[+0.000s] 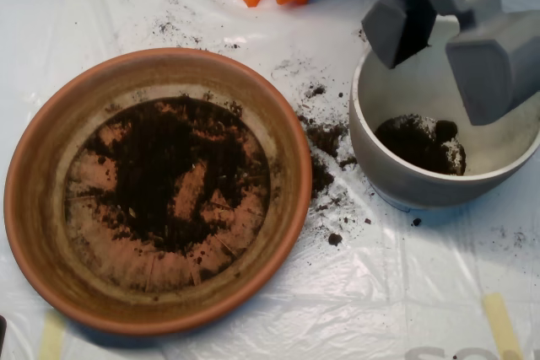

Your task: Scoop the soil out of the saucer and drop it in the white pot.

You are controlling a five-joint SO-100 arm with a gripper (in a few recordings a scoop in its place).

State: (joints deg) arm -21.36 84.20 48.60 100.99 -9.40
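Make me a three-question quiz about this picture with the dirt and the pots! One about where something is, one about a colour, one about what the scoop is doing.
1. Where is the scoop?
A. Above the white pot
B. Above the saucer
C. Flat on the table cover

2. What colour is the saucer?
A. Blue
B. Orange-brown
C. Green

3. How are the scoop's two halves?
A. Pressed shut
B. Apart, with a gap between them
C. Buried in soil

Answers:
1. A, its grey halves hang over the pot's upper rim.
2. B, its rim is terracotta.
3. B, the pot's pale inside shows between them, with a clump of soil below.
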